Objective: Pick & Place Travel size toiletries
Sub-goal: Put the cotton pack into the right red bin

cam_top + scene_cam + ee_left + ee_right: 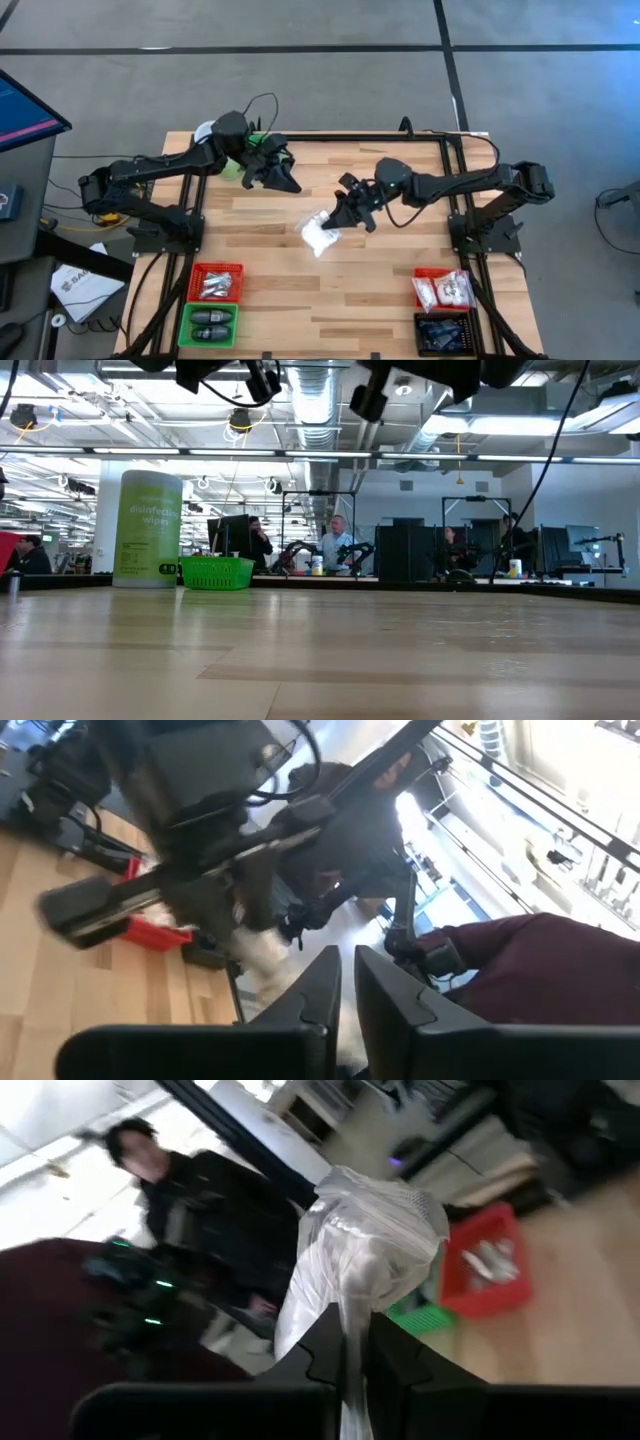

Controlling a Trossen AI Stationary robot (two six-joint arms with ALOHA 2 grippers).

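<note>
My right gripper [343, 214] hangs over the middle of the table, shut on a white crinkly sachet [362, 1250], one of the travel size toiletries, also seen from above as a sachet [318, 234]. My left gripper [287, 180] hovers a little to the far left of it, in front of the green canister [150, 528]. Its fingers [322, 988] stand shut with nothing between them. The left wrist view looks across at the right arm and the sachet [262, 948]. My right gripper pinches the sachet's rear end [352, 1325] between its two fingers. The fingers come level from the table's right side, slanting slightly toward the near edge. The sachet sticks out beyond the fingertips, bulging and crumpled, lifted clear of the table.
At the near left stand a red bin [215, 282] with silvery items and a green bin [210, 325] with black oval pieces. At the near right stand a red bin [443, 290] with white sachets and a black bin [443, 333] with dark packets. People show beyond the table.
</note>
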